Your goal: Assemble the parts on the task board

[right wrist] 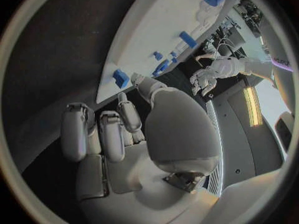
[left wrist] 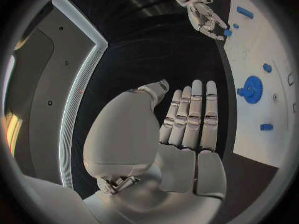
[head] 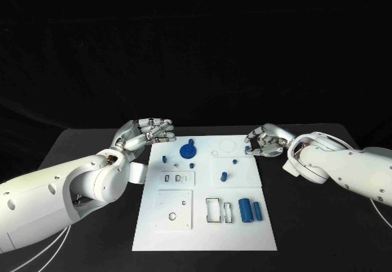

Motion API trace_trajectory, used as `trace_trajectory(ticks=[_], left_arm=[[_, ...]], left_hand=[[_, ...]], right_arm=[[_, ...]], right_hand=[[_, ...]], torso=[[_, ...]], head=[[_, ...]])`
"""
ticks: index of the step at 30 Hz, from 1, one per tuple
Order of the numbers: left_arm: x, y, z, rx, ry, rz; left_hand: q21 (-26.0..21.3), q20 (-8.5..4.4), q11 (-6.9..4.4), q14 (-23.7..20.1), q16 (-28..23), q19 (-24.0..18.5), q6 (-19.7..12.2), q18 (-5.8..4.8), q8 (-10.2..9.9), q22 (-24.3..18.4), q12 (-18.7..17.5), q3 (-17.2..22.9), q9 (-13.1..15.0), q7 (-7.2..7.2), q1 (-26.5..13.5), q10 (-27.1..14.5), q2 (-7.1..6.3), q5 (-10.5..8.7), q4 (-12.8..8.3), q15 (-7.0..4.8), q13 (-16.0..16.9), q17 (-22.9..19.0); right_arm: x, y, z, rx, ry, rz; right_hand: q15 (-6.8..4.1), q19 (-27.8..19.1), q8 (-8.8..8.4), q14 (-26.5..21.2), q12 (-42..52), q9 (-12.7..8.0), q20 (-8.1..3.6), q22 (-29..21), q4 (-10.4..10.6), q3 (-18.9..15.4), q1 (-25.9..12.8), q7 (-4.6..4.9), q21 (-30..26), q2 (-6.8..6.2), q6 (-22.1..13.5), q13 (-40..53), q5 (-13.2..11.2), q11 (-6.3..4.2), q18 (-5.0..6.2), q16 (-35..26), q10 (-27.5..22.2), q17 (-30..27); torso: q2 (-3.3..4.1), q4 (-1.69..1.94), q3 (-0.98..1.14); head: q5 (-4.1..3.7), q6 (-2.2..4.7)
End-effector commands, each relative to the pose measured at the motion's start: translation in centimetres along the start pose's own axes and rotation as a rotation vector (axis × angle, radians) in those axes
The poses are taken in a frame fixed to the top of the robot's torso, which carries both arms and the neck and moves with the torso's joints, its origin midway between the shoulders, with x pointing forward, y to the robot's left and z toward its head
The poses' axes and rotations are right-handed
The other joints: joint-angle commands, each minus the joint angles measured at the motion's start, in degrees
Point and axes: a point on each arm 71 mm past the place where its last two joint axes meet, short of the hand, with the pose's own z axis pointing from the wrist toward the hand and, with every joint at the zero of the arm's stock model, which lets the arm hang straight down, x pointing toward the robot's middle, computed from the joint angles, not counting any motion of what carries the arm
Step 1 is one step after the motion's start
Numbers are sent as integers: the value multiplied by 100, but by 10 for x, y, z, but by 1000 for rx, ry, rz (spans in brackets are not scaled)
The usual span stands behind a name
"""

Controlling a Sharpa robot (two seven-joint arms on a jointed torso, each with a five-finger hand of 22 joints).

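Left hand: fingers apart, holding nothing, just beside the far left corner of the flat white rectangular task board. Right hand: fingers curled, at the board's far right corner; whether it holds anything cannot be told. Round blue toothed gear part: on the board near the left hand.

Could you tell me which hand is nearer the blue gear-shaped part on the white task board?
Left. The left hand hovers just beside the blue gear-shaped part; the right hand is across the board.
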Motion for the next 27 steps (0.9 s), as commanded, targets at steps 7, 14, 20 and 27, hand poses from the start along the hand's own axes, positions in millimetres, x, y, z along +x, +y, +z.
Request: trace_trajectory(ticks=[7,14,20,27], left_arm=[[2,-1,0,3,21,-13],[2,-1,0,3,20,-13],[2,0,1,2,19,-13],[2,0,1,2,18,-13]], left_hand=[[-34,12,29,4,-15,46,-11,78,-18,-5,-20,34,-6,19,-41,11,9,-25,-10,28,-2,6],[-34,12,29,4,-15,46,-11,78,-18,-5,-20,34,-6,19,-41,11,9,-25,-10,28,-2,6],[-34,12,29,4,-15,46,-11,78,-18,-5,-20,34,-6,19,-41,11,9,-25,-10,28,-2,6],[-39,12,28,5,-34,48,-7,78,-20,-12,-22,58,-5,18,-46,13,9,-25,-32,27,-1,22]], right_arm=[[6,0,2,0,18,-13],[6,-2,2,7,21,-18],[7,-3,2,10,21,-21],[8,-3,2,8,17,-21]], right_hand=[[39,3,26,442,39,21,41,424,-27,44,2,19,7,37,116,26,37,31,15,-3,14,803],[36,15,71,443,55,38,45,441,-37,71,-11,8,18,60,230,39,32,23,13,0,30,810],[28,25,101,446,70,49,41,454,-47,95,-12,-6,28,80,301,52,30,12,10,4,46,822],[0,43,162,449,105,69,22,479,-65,172,-5,-49,44,160,429,85,-26,-25,6,7,87,831]], torso=[[0,-6,3],[-3,-7,2],[-2,-12,1],[-2,-2,5]], head=[[9,-14],[3,-23],[2,-23],[-4,-27]])
